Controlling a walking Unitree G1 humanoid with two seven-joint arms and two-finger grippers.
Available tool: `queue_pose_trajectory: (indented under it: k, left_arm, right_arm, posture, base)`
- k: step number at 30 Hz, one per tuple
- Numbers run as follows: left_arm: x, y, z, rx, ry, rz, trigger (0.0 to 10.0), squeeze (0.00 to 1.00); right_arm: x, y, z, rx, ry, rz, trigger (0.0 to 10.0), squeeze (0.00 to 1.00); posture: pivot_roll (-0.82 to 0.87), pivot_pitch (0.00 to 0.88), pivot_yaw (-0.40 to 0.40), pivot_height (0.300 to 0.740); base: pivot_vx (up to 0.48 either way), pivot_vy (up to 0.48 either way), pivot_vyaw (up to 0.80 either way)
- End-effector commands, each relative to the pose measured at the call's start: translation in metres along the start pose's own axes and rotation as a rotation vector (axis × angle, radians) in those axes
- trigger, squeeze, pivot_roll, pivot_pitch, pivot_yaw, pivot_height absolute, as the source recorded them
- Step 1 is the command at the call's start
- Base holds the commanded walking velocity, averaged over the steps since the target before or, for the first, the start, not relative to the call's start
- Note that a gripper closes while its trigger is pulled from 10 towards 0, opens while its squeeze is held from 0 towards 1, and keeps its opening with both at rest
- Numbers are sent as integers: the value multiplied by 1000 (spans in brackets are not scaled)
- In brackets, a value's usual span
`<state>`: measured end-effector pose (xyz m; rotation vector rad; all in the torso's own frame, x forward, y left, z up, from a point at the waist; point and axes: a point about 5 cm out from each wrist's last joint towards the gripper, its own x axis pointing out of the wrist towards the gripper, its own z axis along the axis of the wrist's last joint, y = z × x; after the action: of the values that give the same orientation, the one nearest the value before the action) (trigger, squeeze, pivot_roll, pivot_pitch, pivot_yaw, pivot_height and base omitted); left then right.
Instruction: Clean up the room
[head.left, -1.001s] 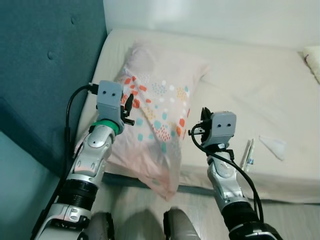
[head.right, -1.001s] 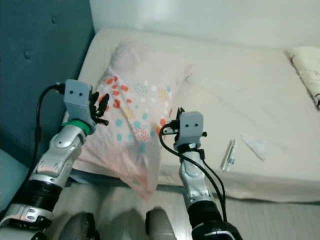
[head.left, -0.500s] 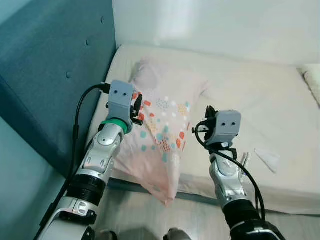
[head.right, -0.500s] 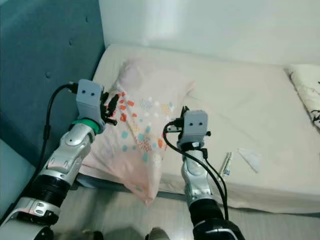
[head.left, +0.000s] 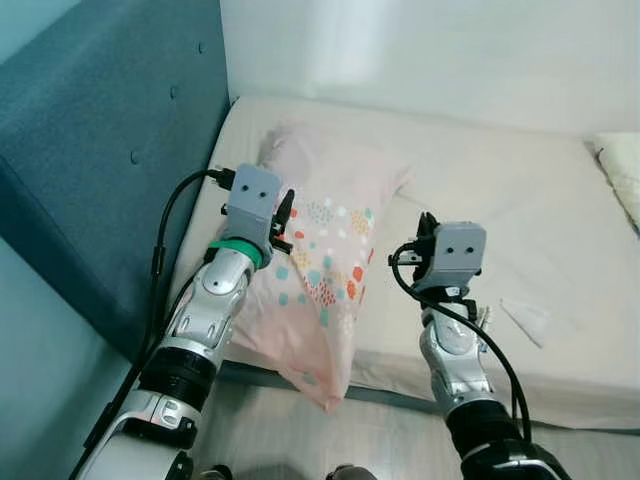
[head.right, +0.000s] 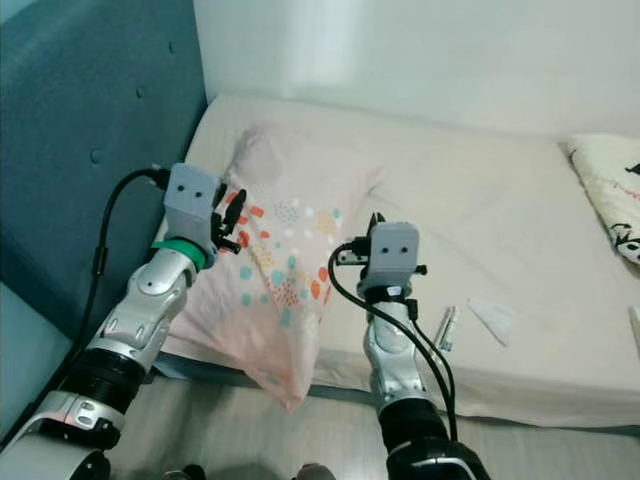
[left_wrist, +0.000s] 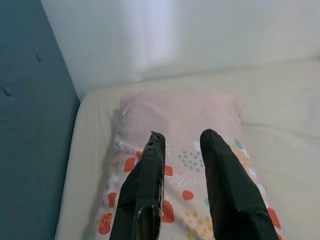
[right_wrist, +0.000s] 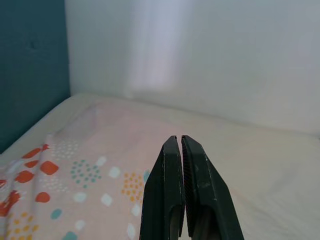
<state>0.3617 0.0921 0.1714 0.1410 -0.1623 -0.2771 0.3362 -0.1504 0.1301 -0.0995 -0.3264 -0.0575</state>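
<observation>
From my left eye, I judge the tidying barely begun: the pillow lies askew on the bed, its near corner hanging over the bed's near edge, and a tissue sits loose to the right. My left pincer hovers over the pillow's left part; my right pincer is raised just right of the pillow.

From my right eye, a small tube lies near the bed's near edge beside the tissue, and a second pillow rests at the far right. All of this is left to sort.

My left wrist shows my left pincer parted a little, holding nothing, the pillow beneath it.

My right wrist shows my right pincer closed tight and empty, above the pillow's right edge.
</observation>
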Motion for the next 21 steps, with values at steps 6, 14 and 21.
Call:
queue_pose_trajectory:
  k: [6, 14, 21]
  left_arm:
    - [0, -5, -4, 5, -1, -22, 10000, 0]
    - [0, -5, -5, 4, 1, -20, 10000, 0]
    - [1, -4, -7, -8, 21, -16, 10000, 0]
  right_arm:
    - [-4, -4, -8, -15, 28, -11, 10000, 0]
    - [-5, -3, -8, -12, 31, -8, 10000, 0]
    - [-5, -3, -10, -1, 43, -13, 10000, 0]
  posture:
    - [-121, 35, 6, 736]
    - [-123, 35, 8, 736]
    - [-122, 36, 10, 736]
  base:
    - [0, -480, 0]
    - [0, -466, 0]
    - [0, -42, -686]
